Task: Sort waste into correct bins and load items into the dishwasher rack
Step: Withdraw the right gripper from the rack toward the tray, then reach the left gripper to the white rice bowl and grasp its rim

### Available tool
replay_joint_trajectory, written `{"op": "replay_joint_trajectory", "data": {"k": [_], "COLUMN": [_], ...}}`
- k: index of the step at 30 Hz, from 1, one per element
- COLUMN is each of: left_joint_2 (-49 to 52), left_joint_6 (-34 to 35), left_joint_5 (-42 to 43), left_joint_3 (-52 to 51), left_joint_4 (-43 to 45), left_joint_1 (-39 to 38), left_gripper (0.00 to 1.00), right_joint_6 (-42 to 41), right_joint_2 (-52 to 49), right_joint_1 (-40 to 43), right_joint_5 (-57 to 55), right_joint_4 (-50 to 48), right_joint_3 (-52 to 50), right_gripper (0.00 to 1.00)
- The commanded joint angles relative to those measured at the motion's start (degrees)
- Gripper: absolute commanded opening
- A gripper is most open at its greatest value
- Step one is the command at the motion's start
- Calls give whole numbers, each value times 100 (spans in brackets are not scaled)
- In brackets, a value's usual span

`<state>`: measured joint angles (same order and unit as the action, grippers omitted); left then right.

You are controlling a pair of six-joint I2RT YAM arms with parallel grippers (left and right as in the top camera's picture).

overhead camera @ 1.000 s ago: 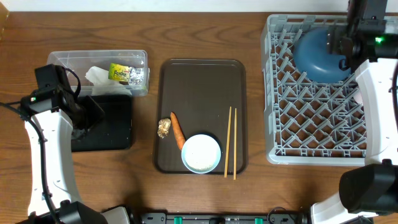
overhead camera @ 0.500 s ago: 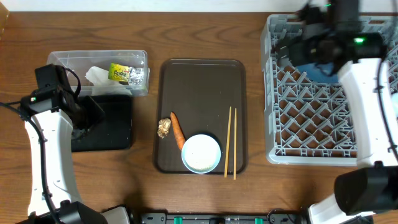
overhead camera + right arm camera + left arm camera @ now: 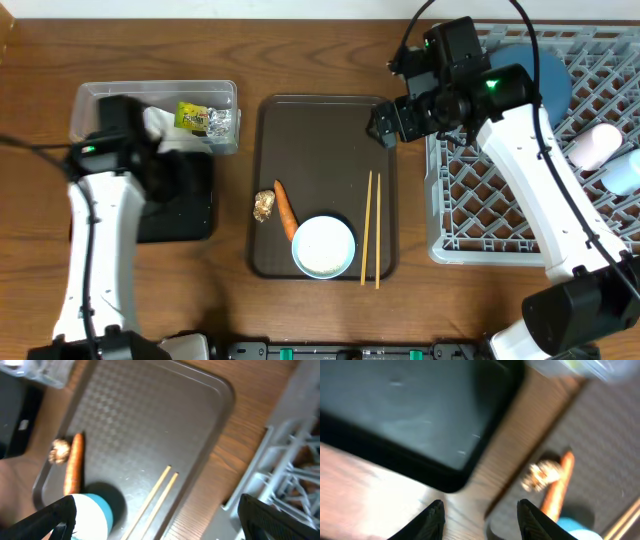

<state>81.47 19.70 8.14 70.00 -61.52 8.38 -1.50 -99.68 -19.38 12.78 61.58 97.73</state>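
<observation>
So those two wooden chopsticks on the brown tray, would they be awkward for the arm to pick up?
Probably. The chopsticks look thin and lie flat on the tray, so there is little to pinch. They look stiff and light, likely to slide or roll if nudged. They lie close side by side, so one may shift when the other is grabbed.

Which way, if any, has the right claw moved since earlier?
Yes: the right gripper swung left, off the dishwasher rack, to the top right corner of the brown tray.
</observation>
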Motion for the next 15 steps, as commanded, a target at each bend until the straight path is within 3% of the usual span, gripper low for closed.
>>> {"op": "replay_joint_trajectory", "data": {"k": [1,15], "left_joint_2": [4,76], "left_joint_6": [-17,562], "left_joint_5": [59,59], "left_joint_3": [35,-127], "left_joint_4": [-44,186], "left_joint_1": [-767,-3775], "left_gripper": [48,48], "right_joint_6": [-299,-619], "right_joint_2": [120,122], "right_joint_1": [192,1137], "right_joint_5": [-361,-400], "right_joint_4": [81,542], "right_joint_3": [-24,-24], "right_gripper": [96,96]}}
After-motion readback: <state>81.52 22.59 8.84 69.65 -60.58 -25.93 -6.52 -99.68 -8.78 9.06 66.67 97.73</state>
